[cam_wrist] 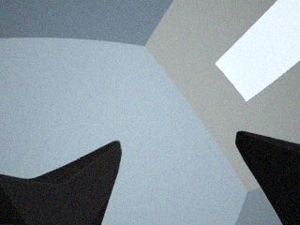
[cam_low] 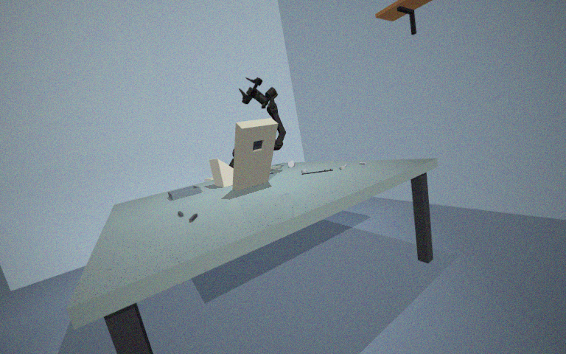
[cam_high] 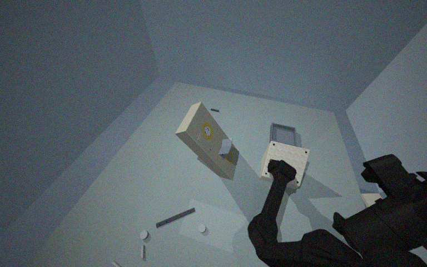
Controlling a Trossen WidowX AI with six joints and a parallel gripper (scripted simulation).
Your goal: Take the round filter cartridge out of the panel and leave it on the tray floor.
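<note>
Filter cartridge [cam_high: 207, 130] sitting flush in the upright service panel [cam_high: 201, 141], its round face pointing sideways.
The exterior view is showing the gripper [cam_low: 249, 88] raised high, spread wide, holding nothing; the top view is showing only part of it.

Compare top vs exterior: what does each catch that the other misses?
Top only: the front face of the tall cream service panel, with a round filter cartridge inside a yellow ring, and the inside of the shallow grey tray.

Exterior only: the panel's back with a small dark square opening, the black table legs, an orange wall shelf, and the whole of the open black gripper raised high, holding nothing.

Both: the pale green table, the panel, the long dark bar and the tray.
</note>
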